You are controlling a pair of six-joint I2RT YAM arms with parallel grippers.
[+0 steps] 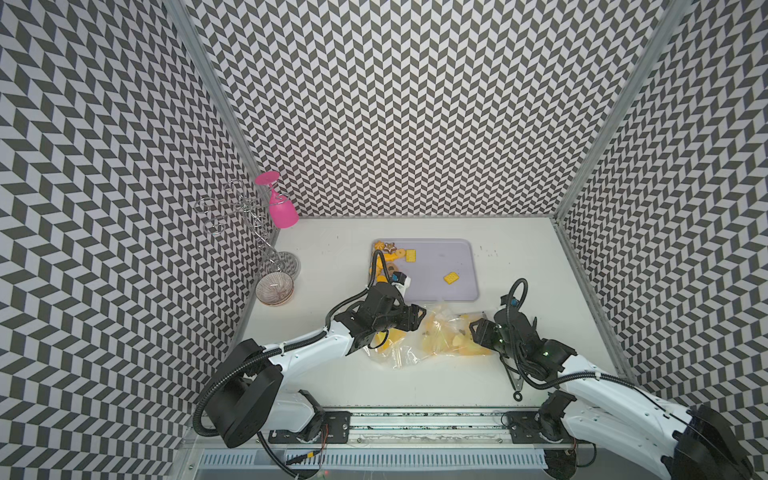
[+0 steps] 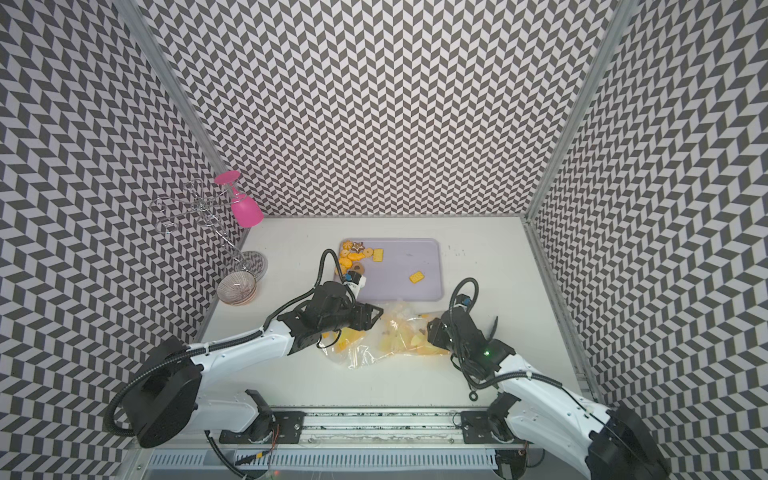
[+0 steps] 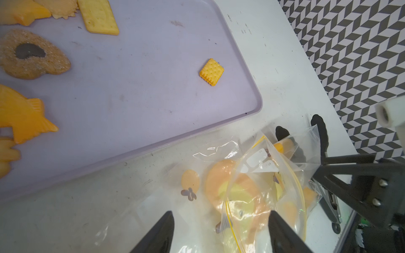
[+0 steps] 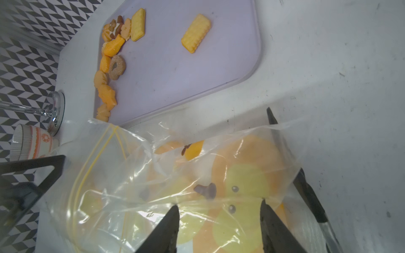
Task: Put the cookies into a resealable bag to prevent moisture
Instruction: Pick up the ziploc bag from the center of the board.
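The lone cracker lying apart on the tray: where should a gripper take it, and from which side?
Probably from straight above, jaws across two opposite edges. The lone cracker lies flat on the tray, so its faces cannot be pinched, and bare tray surrounds it.

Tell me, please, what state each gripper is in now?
Left gripper: open, jaws astride the clear bag.
Right gripper: open, jaws astride the clear bag.
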